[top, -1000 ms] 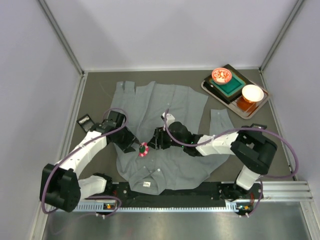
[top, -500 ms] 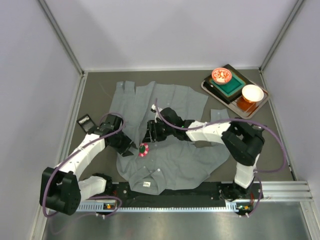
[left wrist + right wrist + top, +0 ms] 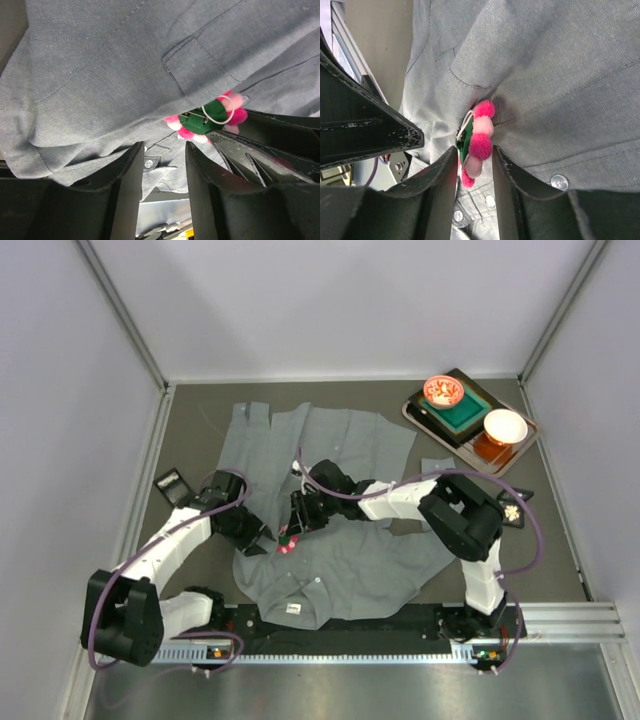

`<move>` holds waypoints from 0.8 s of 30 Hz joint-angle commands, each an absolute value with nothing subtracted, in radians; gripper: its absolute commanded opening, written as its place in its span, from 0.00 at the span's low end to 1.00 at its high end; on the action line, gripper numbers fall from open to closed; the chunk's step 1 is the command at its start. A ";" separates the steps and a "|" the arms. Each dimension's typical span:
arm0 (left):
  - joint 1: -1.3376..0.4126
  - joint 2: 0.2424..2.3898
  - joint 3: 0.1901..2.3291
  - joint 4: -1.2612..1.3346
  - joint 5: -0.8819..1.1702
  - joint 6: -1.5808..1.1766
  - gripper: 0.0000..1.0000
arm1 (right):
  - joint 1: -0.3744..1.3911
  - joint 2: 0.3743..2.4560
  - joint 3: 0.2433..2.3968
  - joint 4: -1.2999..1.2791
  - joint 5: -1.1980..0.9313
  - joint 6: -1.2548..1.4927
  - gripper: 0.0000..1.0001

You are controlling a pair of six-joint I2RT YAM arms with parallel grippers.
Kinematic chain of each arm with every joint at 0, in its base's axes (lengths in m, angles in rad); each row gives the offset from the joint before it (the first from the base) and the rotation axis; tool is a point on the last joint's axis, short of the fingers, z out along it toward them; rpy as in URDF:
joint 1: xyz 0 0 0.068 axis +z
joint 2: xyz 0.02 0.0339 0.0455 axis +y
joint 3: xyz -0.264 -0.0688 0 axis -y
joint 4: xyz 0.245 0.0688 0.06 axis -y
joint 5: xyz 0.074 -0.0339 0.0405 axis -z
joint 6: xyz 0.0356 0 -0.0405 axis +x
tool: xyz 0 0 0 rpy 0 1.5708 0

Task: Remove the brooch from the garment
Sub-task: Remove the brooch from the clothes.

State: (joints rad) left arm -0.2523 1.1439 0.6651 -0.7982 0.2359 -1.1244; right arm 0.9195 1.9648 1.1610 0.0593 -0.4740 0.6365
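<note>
The garment (image 3: 340, 560), a grey button-up shirt, lies spread on the dark table. The brooch (image 3: 288, 539), pink pom-poms on a green backing with a wire pin, sits on the shirt's left front. In the right wrist view the brooch (image 3: 481, 142) stands on edge between the fingers of my right gripper (image 3: 474, 152), which are still closing, with a gap left beside it. My left gripper (image 3: 163, 147) hovers just left of the brooch (image 3: 210, 117) over the garment (image 3: 100, 75). Its fingers are apart with nothing between them. From above, the left gripper (image 3: 262, 533) and right gripper (image 3: 296, 523) flank the brooch closely.
A tray (image 3: 425, 420) at the back right carries a pink bowl (image 3: 443, 392), a white bowl (image 3: 505, 425) and a green block (image 3: 462, 411). A small grey cloth piece (image 3: 440, 476) lies right of the shirt. Small black items rest at the left (image 3: 170, 483) and the right (image 3: 512, 510).
My right arm has lowered slightly by the brooch and its jaws have narrowed around it. The left gripper has shifted slightly toward the front.
</note>
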 commanded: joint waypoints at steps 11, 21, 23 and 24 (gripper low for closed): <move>-0.225 1.189 0.594 -0.713 0.201 -1.124 0.39 | 0.957 1.844 0.987 0.455 -0.313 0.575 0.01; -0.215 1.161 0.587 -0.621 0.247 -1.088 0.36 | 1.159 1.821 0.706 1.069 0.292 0.480 0.00; -0.213 1.161 0.592 -0.620 0.252 -1.088 0.36 | 1.173 1.841 0.690 1.126 0.345 0.479 0.00; -0.210 1.161 0.594 -0.621 0.255 -1.085 0.36 | 1.183 1.847 0.683 1.158 0.392 0.479 0.00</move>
State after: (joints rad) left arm -0.2211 1.1862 0.5888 -0.6643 0.2317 -1.1007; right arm 1.1519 1.8359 0.6991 0.8444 0.1360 0.5156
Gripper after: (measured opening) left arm 0.363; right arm 0.026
